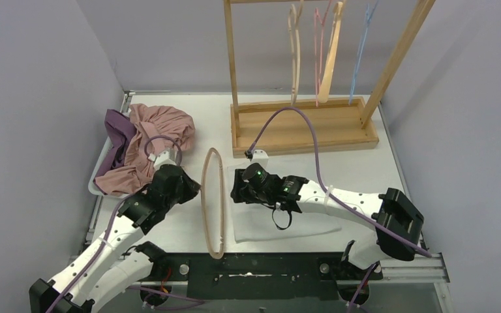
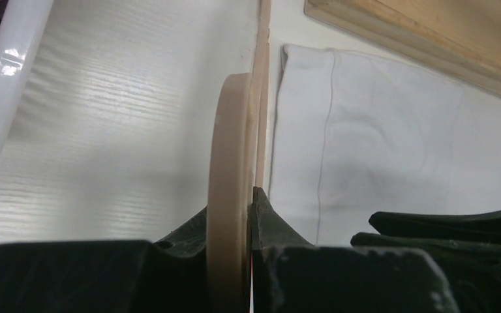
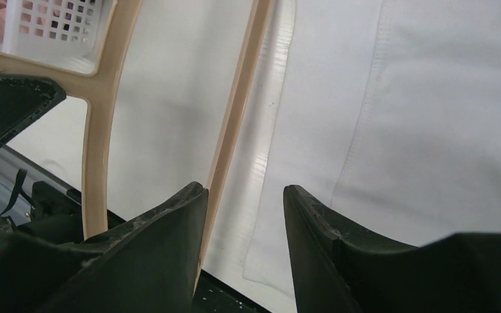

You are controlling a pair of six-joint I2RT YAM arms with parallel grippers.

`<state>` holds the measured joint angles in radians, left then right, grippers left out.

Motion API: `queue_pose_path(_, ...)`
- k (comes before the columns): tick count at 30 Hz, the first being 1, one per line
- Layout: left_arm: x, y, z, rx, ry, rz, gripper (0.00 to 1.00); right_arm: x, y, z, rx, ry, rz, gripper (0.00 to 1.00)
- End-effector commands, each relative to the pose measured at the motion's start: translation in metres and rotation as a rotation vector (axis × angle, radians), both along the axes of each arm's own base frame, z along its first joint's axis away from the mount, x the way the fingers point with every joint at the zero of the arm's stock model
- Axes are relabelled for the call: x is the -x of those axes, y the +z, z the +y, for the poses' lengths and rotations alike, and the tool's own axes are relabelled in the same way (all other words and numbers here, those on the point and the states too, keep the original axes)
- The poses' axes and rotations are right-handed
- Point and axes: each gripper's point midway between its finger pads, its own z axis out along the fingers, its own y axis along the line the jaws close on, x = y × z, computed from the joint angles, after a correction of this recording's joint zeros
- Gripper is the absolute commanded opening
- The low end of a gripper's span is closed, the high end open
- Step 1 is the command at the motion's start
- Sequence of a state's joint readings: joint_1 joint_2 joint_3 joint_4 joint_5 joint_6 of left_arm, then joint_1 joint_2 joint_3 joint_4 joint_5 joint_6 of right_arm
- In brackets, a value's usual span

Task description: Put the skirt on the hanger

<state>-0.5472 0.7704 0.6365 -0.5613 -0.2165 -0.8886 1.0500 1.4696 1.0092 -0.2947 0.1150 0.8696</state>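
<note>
Left arm (image 1: 98, 251) reaches forward low, jaws clamped on the beige plastic hanger (image 1: 214, 202), which stands on edge. Right arm (image 1: 339, 202) bends in toward the hanger; only its wrist view shows its jaws part open, empty. White fabric skirt (image 1: 313, 225) lies flat on the counter (image 1: 209, 124), just right of the hanger.

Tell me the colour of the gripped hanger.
Beige. The hanger shows best in the top external view.

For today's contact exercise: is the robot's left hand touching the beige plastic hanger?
Touching. The left wrist view shows the left hand shut on the beige plastic hanger, both black fingers pressed against its sides.
</note>
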Motion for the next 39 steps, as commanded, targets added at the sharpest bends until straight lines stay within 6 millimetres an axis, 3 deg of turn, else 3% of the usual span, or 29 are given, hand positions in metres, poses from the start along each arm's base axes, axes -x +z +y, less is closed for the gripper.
queue_pose_path(1,-0.023,0.026,0.0,-0.068,0.04,-0.127,0.0,-0.009,0.015,0.019,-0.054,0.047,-0.082,0.48)
queue_pose_path(4,-0.024,0.032,-0.006,-0.122,0.053,-0.139,0.0,-0.006,0.022,0.035,-0.114,0.114,-0.102,0.54)
queue_pose_path(8,-0.022,0.032,-0.021,-0.152,0.057,-0.13,0.0,0.004,0.035,0.054,-0.231,0.217,-0.134,0.72)
queue_pose_path(11,-0.018,0.025,-0.026,-0.176,0.088,-0.086,0.01,0.006,0.034,0.06,-0.252,0.251,-0.133,0.77)
queue_pose_path(21,-0.01,0.012,-0.055,-0.111,0.066,0.006,0.42,0.015,0.013,0.057,-0.279,0.277,-0.133,0.83)
queue_pose_path(26,-0.012,0.039,-0.077,0.017,0.014,-0.035,0.49,0.016,0.009,0.051,-0.286,0.254,-0.148,0.84)
queue_pose_path(29,-0.014,0.055,-0.081,0.055,0.01,-0.066,0.5,0.016,0.008,0.048,-0.273,0.236,-0.154,0.85)
queue_pose_path(39,-0.014,0.078,-0.105,0.16,-0.097,-0.125,0.48,0.014,0.013,0.044,-0.242,0.187,-0.195,0.85)
